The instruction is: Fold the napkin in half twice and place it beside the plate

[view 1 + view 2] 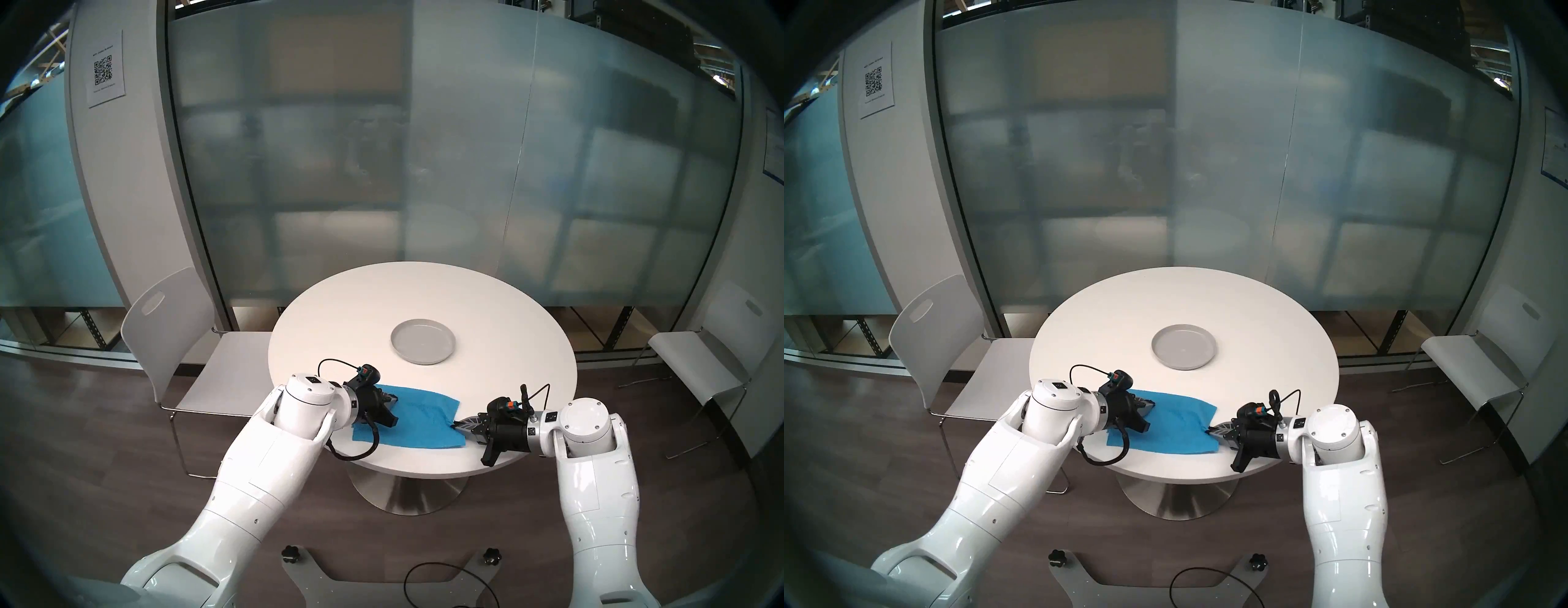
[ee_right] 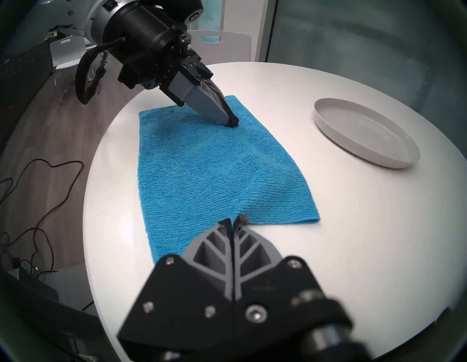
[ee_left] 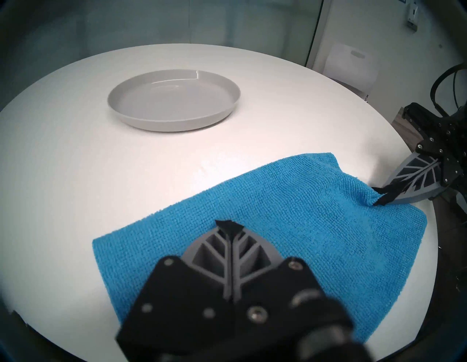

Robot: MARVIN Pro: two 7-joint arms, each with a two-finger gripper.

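you have the napkin point(image 1: 418, 420) lying on the round white table point(image 1: 348, 305), on the near side of the plate point(image 1: 423, 342) and apart from it. your left gripper point(image 3: 228, 225) has its fingers pressed together with the tip down on the napkin's end farthest from the plate's right side; the right wrist view shows that tip point(image 2: 232, 123) pressing into the cloth, but you cannot tell whether any fabric is pinched. your right gripper point(image 2: 235, 222) is closed on the napkin's opposite edge, and the left wrist view shows what the head views barely give: the cloth bunched and lifted into a small peak at those fingertips point(image 3: 384, 202). the right wrist view alone shows a ridge of wrinkle running across the napkin toward the plate point(image 2: 366, 131). the head views show the white chairs point(image 1: 169, 339) either side of the table, and only they show the sheet with a qr code point(image 1: 104, 70) on the wall beyond the plate.
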